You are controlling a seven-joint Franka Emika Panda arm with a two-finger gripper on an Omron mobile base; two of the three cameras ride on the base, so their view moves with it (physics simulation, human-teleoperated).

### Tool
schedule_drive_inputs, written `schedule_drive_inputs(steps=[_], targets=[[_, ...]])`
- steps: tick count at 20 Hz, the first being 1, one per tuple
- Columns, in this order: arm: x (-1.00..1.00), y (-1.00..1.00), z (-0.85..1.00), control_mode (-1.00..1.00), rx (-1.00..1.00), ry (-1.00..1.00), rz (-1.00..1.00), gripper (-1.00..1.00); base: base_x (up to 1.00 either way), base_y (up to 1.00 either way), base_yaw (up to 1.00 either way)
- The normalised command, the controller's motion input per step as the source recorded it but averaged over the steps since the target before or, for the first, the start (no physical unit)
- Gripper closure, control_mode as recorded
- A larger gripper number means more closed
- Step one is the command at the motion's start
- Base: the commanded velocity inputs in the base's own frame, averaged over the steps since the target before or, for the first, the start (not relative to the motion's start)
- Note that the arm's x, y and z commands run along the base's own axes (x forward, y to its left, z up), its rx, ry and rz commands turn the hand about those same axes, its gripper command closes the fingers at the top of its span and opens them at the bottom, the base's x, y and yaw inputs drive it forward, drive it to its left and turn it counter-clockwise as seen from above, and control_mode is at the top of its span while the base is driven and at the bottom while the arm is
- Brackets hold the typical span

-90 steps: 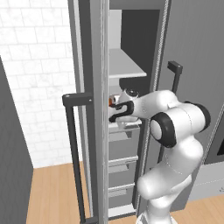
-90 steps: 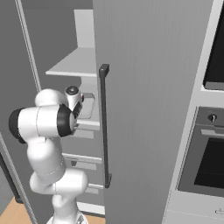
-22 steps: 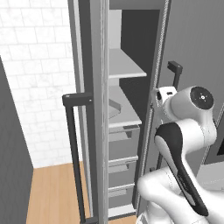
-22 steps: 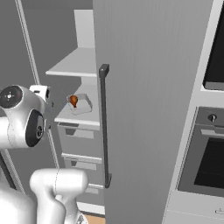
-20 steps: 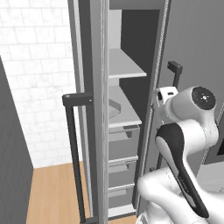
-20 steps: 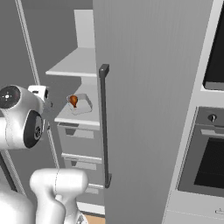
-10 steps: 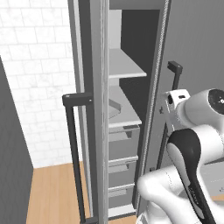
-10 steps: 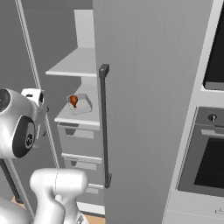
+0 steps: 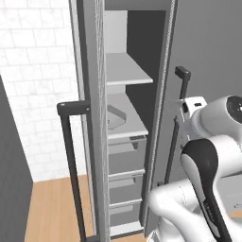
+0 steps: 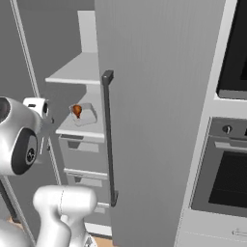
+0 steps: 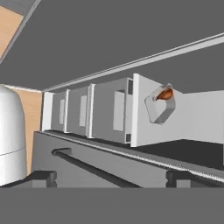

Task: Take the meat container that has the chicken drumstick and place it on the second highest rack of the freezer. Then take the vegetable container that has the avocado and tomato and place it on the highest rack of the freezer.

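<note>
The meat container (image 10: pixel 84 116), a small pale tray, stands alone on the second highest rack (image 10: pixel 91 130) of the open freezer (image 9: pixel 124 142), with the orange-brown chicken drumstick (image 10: pixel 77 111) in it. The hand view, which is rolled sideways, has the same container (image 11: pixel 159 105) and drumstick (image 11: pixel 165 93) on that rack (image 11: pixel 199 116). The highest rack (image 10: pixel 77 73) is bare. My gripper (image 11: pixel 112 178) is open and holds nothing, well back from the shelves and outside the cabinet. The vegetable container, avocado and tomato are out of view.
The right door (image 10: pixel 159 120) with its dark bar handle (image 10: pixel 109 140) stands shut between the open freezer and the black-fronted ovens (image 10: pixel 226 178). The left door's handle (image 9: pixel 71 156) hangs at the left. Grey drawers (image 9: pixel 124 156) sit below the racks. The floor is wood (image 9: pixel 52 208).
Earlier the gripper was in at the second highest rack by the meat container. It has since let go and drawn back out of the freezer, the arm now holding its pose.
</note>
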Motion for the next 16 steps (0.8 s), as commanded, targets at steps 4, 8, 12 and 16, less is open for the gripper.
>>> schedule_drive_inputs(steps=[4, 8, 12, 16], targets=[[0.0, 0.0, 0.0, 1.0, 0.0, 0.0, 0.0, -1.0, -0.08, -0.99, -0.01], [0.0, 0.0, 0.0, 1.0, 0.0, 0.0, 0.0, -1.0, 0.0, -1.0, -0.02], [0.0, 0.0, 0.0, 1.0, 0.0, 0.0, 0.0, -1.0, 0.04, -1.0, 0.0], [0.0, 0.0, 0.0, 1.0, 0.0, 0.0, 0.0, -1.0, 0.01, -1.0, 0.0]])
